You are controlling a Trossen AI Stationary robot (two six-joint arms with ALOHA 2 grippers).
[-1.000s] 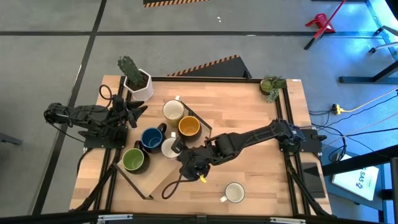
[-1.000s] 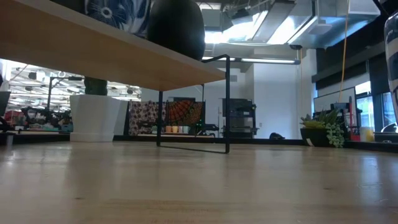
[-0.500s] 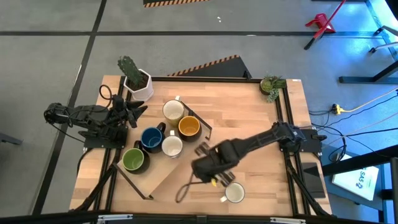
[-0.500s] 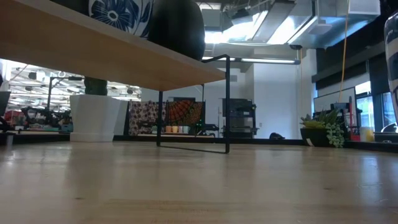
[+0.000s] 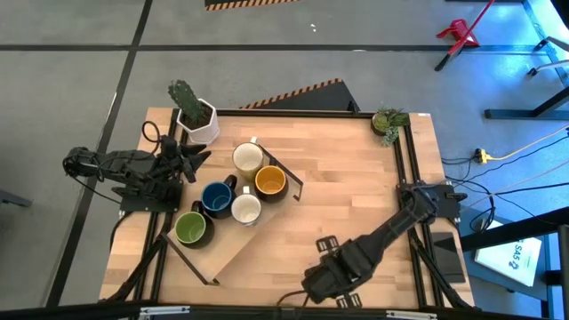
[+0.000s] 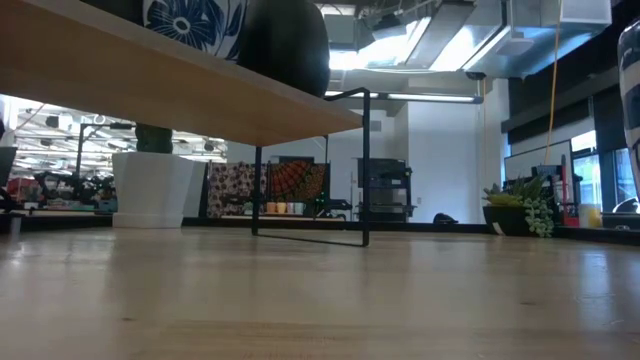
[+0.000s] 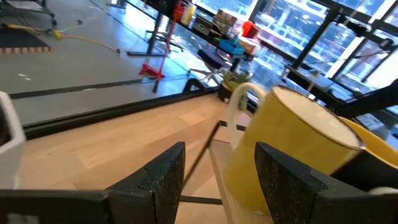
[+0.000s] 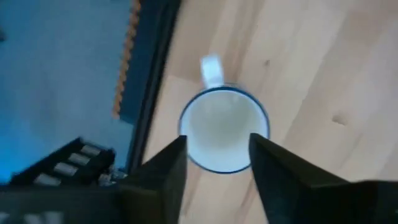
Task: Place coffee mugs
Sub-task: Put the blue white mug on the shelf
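Note:
Five coffee mugs stand on a low wooden rack (image 5: 227,253) at the table's left: cream (image 5: 247,158), yellow-orange (image 5: 269,181), dark blue (image 5: 216,198), white (image 5: 245,210) and green (image 5: 190,228). Another white mug (image 8: 224,127) with a blue rim stands upright on the table near its front edge; the right arm hides it in the high view. My right gripper (image 8: 217,142) hangs open above this mug, pointing down, with a finger on either side of the rim. My left gripper (image 7: 214,180) waits open at the table's left edge, facing the cream mug (image 7: 286,143).
A white pot with a cactus (image 5: 196,116) stands at the far left corner, and a small green plant (image 5: 388,120) at the far right corner. Bare wood (image 5: 356,178) lies between the rack and the right edge. The table's front edge runs close beside the lone mug.
My right gripper has swung away from the white mug on the rack toward the table's near edge and right, ending over the lone white mug. It has rolled and tipped to point straight down. The white mug on the rack has shifted and turned slightly; the other mugs there have stayed in place.

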